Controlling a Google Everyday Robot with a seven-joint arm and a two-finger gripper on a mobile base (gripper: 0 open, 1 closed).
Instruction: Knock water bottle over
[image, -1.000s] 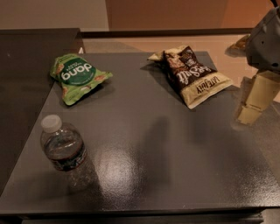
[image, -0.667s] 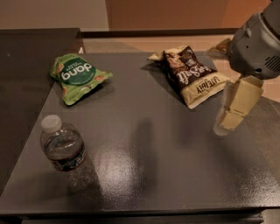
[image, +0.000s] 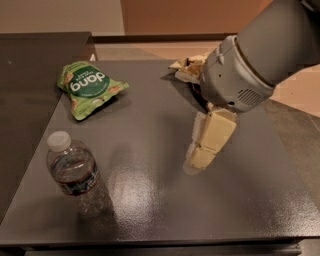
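Nearest the camera: water bottle (image: 75, 172) stands upright at the front left corner area of the dark table (image: 150, 215), white cap (image: 59, 141) on top, dark label band round the middle. Long axis vertical; not yet tipped.

Mid-table: gripper (image: 197, 161) hangs tip-down well above the tabletop, right of centre in the view, on the grey arm (image: 260, 55) that enters from the upper right. Holds nothing. Open or closed: fully open.

Key relation: the bottle lies toward the left of the view from the gripper and somewhat nearer the front edge, well apart, with bare tabletop between them. Judgement: a sideways sweep toward the bottle is needed, striking high on the body or near the cap so it topples rather than slides.

Farther back: green snack bag (image: 90, 87) lies flat at far left, off the sweep line. A second snack bag (image: 187, 70) lies at far centre, mostly hidden behind the arm
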